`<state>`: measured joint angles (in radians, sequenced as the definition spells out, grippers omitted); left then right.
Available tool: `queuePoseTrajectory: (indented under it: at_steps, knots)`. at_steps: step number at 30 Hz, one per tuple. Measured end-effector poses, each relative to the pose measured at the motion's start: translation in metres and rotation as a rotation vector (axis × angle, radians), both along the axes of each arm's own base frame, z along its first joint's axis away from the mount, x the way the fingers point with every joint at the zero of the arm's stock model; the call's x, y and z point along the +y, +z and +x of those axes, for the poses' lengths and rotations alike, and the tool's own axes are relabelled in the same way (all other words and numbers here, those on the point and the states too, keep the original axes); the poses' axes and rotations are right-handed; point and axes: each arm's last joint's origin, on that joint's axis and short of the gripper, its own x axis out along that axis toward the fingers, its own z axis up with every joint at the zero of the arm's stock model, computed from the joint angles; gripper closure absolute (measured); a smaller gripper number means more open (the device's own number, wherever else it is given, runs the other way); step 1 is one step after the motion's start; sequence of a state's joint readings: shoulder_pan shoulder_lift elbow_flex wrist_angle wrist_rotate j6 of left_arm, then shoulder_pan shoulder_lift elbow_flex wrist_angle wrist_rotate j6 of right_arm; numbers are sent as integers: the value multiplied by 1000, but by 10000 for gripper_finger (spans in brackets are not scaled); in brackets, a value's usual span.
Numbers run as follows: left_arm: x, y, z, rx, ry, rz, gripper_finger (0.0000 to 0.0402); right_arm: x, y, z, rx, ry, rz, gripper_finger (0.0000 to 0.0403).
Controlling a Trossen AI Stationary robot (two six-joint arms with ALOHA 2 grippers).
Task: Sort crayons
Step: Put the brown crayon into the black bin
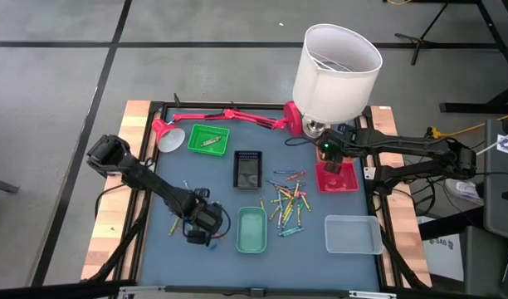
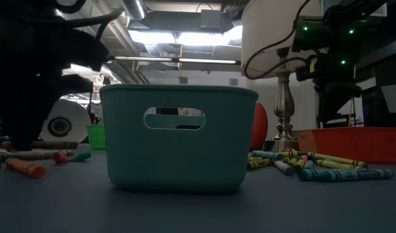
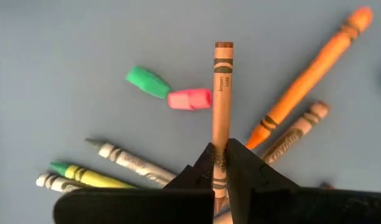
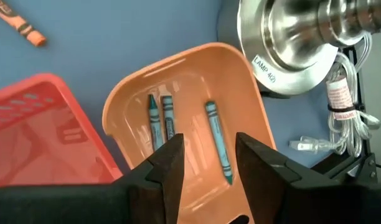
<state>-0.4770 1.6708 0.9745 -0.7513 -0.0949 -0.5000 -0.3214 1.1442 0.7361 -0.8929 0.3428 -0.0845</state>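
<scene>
— Crayons: where are they seen?

— A loose pile of mixed-colour wax crayons (image 1: pixel 287 203) is spread on the blue-grey table (image 1: pixel 354 257), between the teal plastic tray (image 1: pixel 252 230) and the red tray (image 1: pixel 337 177). A smaller scatter is found by the left gripper (image 3: pixel 220 163).

— And the grippers?

— A brown paper-wrapped crayon (image 3: pixel 221 93) is pinched between the left fingers. The right gripper (image 4: pixel 209 152) is held apart, empty, over an orange tray (image 4: pixel 237 68) in which three blue crayons (image 4: pixel 218 140) are laid.

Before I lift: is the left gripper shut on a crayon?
Yes. The left gripper is shut on the brown wax crayon.
</scene>
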Motion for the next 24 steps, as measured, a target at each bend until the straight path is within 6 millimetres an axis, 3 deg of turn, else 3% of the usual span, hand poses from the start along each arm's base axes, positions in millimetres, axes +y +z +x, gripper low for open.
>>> queuePoseTrajectory:
  at_steps: [12, 20, 24]
  knots:
    - [15, 38, 35, -112, 142, -72, 398, 1, 0, 3, -52, 23, 67, 260]
    - [45, 79, 67, -254, 269, -127, 396, 3, 0, 5, -80, 42, 122, 260]
    - [67, 90, 77, -295, 284, -114, 396, 3, 0, 6, -88, 42, 120, 260]
